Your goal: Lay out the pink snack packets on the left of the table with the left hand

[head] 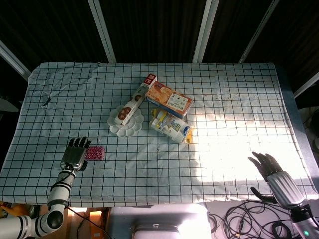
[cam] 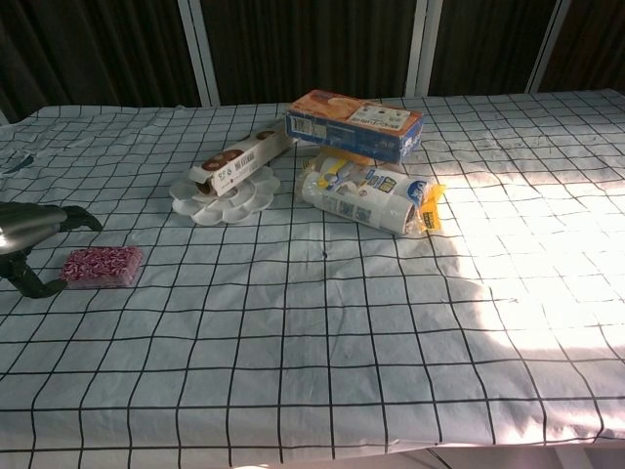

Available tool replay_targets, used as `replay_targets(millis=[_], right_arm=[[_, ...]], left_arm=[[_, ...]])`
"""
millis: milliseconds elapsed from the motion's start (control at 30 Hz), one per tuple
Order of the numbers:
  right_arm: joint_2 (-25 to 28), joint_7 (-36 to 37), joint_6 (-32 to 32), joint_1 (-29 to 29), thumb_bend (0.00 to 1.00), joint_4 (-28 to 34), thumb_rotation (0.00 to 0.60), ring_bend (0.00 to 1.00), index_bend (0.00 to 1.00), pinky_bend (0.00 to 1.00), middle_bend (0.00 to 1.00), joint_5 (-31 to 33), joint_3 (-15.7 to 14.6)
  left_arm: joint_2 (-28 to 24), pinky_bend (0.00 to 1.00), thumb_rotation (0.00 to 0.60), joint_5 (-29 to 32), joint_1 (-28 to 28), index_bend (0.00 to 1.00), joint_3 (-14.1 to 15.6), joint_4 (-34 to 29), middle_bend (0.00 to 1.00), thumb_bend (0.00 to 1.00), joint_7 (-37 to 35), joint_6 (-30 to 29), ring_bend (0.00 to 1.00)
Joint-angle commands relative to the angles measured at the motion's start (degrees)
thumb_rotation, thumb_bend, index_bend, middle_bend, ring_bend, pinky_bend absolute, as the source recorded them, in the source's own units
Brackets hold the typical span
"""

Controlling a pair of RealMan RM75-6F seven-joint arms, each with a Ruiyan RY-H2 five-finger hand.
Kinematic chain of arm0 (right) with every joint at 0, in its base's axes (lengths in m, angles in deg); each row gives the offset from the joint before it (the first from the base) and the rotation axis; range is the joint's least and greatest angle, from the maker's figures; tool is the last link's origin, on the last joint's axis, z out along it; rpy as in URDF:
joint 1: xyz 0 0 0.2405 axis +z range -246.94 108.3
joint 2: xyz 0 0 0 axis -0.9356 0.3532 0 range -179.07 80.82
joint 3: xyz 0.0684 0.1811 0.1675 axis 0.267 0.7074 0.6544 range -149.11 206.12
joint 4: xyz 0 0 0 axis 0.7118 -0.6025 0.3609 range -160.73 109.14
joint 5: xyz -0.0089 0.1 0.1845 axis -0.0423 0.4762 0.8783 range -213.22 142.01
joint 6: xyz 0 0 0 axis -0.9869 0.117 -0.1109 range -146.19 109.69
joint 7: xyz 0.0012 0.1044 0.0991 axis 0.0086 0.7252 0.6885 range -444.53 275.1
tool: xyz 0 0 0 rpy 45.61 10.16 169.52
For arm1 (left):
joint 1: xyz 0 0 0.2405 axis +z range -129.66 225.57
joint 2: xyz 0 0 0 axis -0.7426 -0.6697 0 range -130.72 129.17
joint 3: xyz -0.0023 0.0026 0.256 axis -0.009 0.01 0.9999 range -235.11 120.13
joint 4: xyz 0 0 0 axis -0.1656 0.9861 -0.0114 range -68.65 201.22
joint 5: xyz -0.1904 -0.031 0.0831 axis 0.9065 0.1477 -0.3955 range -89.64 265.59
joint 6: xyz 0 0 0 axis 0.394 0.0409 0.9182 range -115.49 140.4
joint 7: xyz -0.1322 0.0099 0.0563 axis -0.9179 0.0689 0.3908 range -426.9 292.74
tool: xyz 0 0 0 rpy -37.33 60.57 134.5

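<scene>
A pink snack packet point(head: 94, 153) point(cam: 102, 267) lies flat on the checked cloth at the front left of the table. My left hand point(head: 75, 154) point(cam: 31, 233) hovers just left of it with fingers spread, holding nothing. My right hand point(head: 276, 174) is at the front right corner of the table, fingers apart and empty; the chest view does not show it.
Mid-table stand a white scalloped plate point(head: 117, 128) with a long biscuit box point(head: 134, 102) leaning across it, an orange-and-blue box point(head: 169, 99) and a white-and-yellow bag point(head: 172, 127). The table edge point(head: 149, 205) runs along the front.
</scene>
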Motion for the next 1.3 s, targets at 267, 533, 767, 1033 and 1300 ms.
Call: replay_targets(millis=[267,533,767,1033,1300], right_arm=[[0.42,0.55,-2.83,0.78,0.24,0.87,0.600,0.00,0.00,0.00,0.00,0.61,0.07],[0.59,0.42,-3.20,0.46,0.24,1.05,0.600,0.00,0.00,0.00,0.00,0.91,0.10],[0.91,0.93,-3.76,0.57,0.24,1.06,0.600,0.00,0.00,0.00,0.00,1.46,0.47],[0.92,1.08,-5.17,1.32,0.24,0.85,0.600,0.00,0.00,0.00,0.00,2.11,1.13],[0.76,0.12,-5.11,0.80,0.24,1.20,0.600,0.00,0.00,0.00,0.00,1.87,0.82]], left_arm=[[-0.23,0.00,0.600,0.17,-0.15,0.16,0.18,1.04,0.00,0.37,-2.44,1.70,0.00],[0.90,0.00,0.600,-1.71,-0.09,0.21,0.25,3.09,0.00,0.35,-5.15,2.77,0.00],[1.69,0.00,0.600,-1.80,-0.50,0.24,0.40,4.16,0.00,0.35,-5.53,3.50,0.00],[2.07,0.00,0.600,-3.06,-0.38,0.34,0.50,4.79,0.00,0.35,-6.43,2.96,0.00],[1.98,0.00,0.600,-4.15,0.07,0.39,0.50,4.81,0.00,0.34,-7.47,2.42,0.00]])
